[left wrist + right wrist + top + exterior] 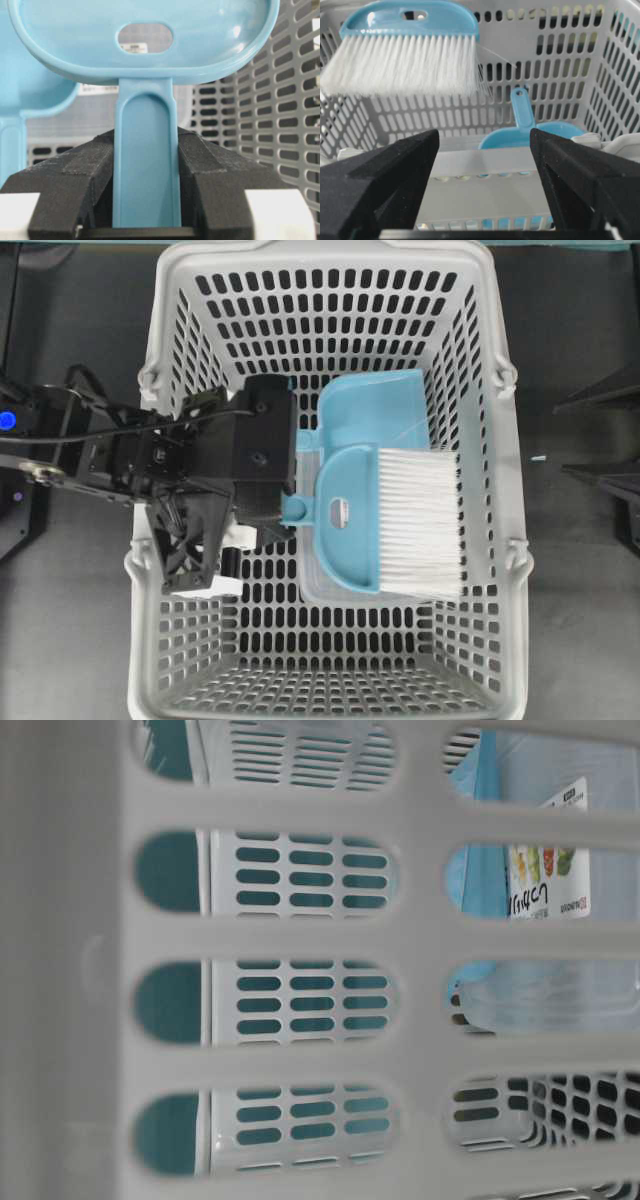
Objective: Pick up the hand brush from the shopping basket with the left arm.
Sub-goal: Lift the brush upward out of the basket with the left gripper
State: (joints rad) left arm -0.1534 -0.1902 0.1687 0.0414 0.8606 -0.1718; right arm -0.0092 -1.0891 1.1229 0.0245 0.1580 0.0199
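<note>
The brush (385, 520) hangs inside the basket (170, 360), handle toward the left arm (150, 455), its white bristles (420, 520) fanned toward the far wall. The left tool (147, 200) is pinching the thin blue handle, a black pad tight on either side. A blue dustpan (365, 415) lies just beneath and beside the brush. The right tool (485, 175) stands spread wide, holding nothing.

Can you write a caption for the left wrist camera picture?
Left gripper pinching the blue hand brush handle inside the grey basket.
</note>
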